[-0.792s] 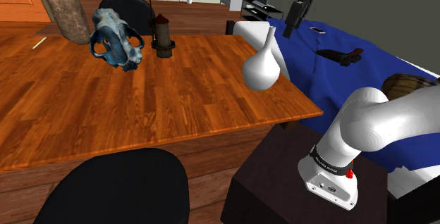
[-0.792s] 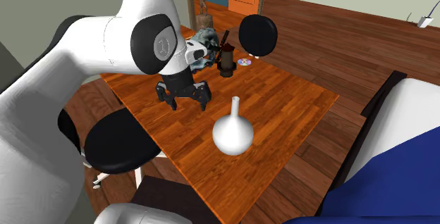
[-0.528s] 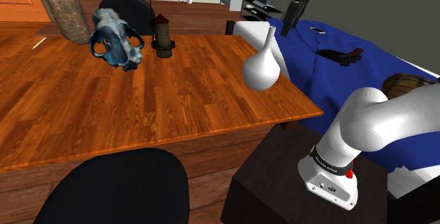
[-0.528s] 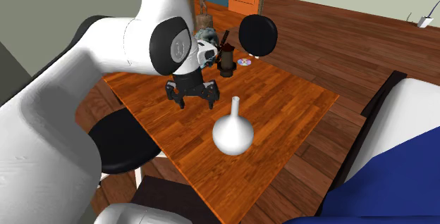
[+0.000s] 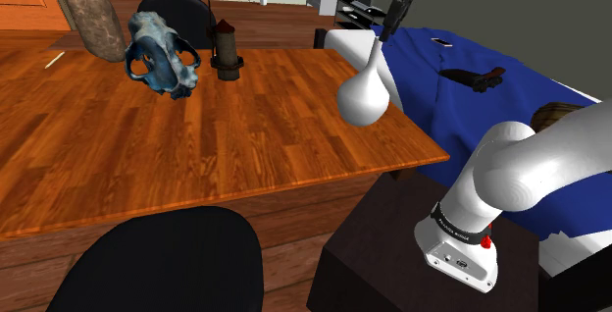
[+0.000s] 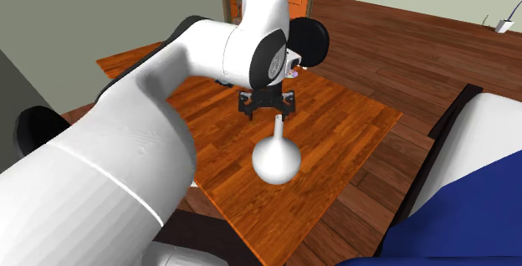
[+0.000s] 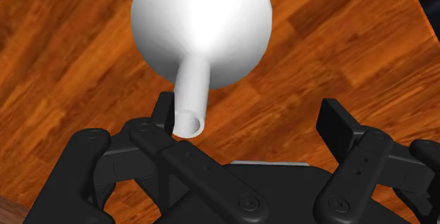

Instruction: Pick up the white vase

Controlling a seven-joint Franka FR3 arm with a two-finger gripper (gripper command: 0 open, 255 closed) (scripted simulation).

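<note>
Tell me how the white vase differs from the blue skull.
The white vase is plain and smooth, a round bulb with a thin neck; the skull is mottled blue-grey, bumpy and full of holes. The vase stands at the edge of the wooden table by the robot's stand; the skull sits toward the shoulder view's left. The open tool hangs over the vase, not the skull. Both rest on that table.
</note>
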